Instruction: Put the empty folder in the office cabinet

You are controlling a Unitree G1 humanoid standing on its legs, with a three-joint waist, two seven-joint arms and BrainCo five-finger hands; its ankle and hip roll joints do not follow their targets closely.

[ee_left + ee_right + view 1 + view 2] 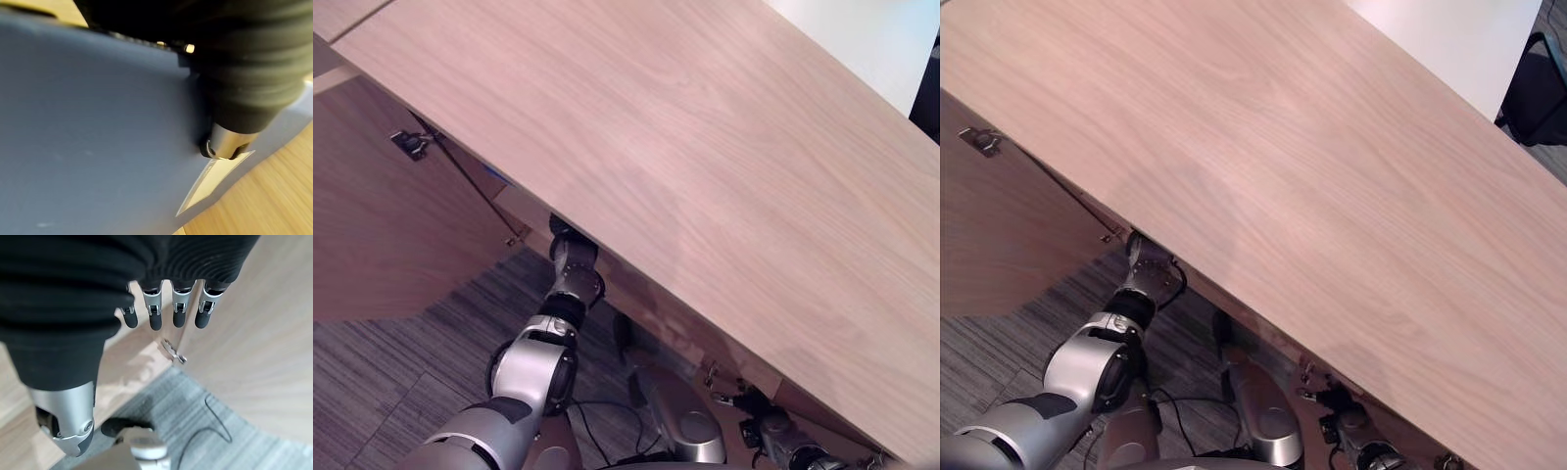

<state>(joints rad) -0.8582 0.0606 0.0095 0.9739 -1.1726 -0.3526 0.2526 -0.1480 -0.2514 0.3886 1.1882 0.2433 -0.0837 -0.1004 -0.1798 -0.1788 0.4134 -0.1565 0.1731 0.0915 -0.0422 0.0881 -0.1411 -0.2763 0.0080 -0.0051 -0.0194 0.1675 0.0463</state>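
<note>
The left hand [230,142] is being pressed against the blue folder [88,147], inside the cabinet under its wooden top [705,166]; it is gripping the folder, but whether the fingers are curled cannot be told. The right hand [166,313] is being held loose and empty by an open door [244,338]. The folder should be slid in flat and let go slowly.

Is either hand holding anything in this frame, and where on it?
Left hand grips the blue folder. Right hand hangs open, holding nothing.
</note>
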